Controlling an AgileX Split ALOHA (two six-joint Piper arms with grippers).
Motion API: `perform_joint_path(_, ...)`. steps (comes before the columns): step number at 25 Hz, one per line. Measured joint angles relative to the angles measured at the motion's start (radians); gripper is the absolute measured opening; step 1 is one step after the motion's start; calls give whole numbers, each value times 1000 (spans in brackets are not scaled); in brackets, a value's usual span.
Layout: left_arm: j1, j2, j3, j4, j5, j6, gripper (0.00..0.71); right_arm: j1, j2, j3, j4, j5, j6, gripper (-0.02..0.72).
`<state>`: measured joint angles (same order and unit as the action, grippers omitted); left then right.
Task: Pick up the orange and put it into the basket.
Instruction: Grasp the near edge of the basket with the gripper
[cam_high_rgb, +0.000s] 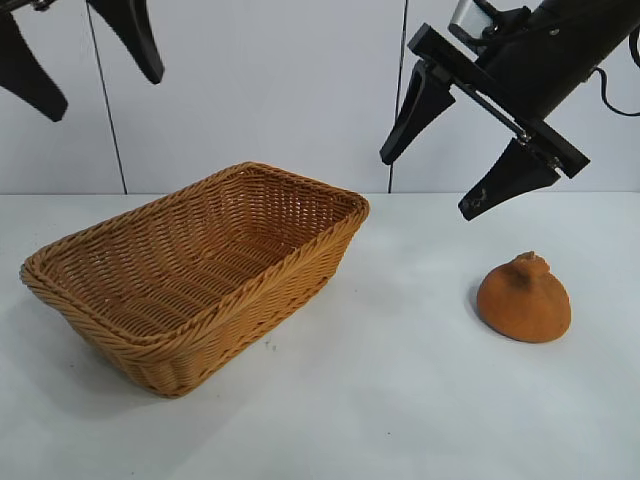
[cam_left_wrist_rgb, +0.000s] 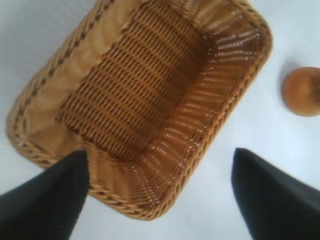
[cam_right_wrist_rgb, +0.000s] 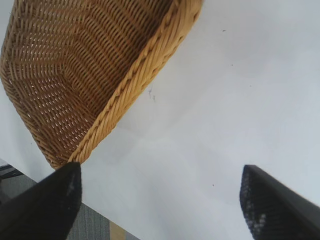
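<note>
Right gripper (cam_high_rgb: 445, 185) hangs in the exterior view with its jaws spread wide and empty, tilted downward; the orange (cam_high_rgb: 524, 298) sits on the white table (cam_high_rgb: 400, 400) below it and a little to its outer side, apart from both fingers, while the basket (cam_high_rgb: 60, 275) lies well off to its inner side. Left gripper (cam_high_rgb: 105, 75) is high over the basket's near end, also spread and holding nothing. From the left wrist, the basket's woven floor lies beneath the open left jaws, with nothing in it, and the orange shows beyond the basket's far rim. From the right wrist, only bare table lies between the parted fingers, the basket's braided rim off to one side; the orange is out of sight. Its skin looks matte and rough, so it should grip without slipping, and it seems light and fairly firm; taking it across the broad dome, under the knobby tip, looks safest. Nothing stands between orange and basket except the flared wall, which must be cleared.
</note>
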<state>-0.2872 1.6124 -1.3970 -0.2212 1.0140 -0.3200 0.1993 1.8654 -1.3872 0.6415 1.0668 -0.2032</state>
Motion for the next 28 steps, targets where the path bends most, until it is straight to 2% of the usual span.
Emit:
perform_joint_path(6,0,-62,205,9,-55,-132,561,0,0,0,-3,1,0,590)
perform_joint_path(15,0,-63,427,11,-278,-501,561,0,0,0,-3,1,0,590)
perform_joint_path(19,0,-63,477,9,-353,-541,561,0,0,0,-3,-4,0,590)
perform_joint_path(28,0,-54,481,7,-468,-575,560,0,0,0,-3,-7,0,590)
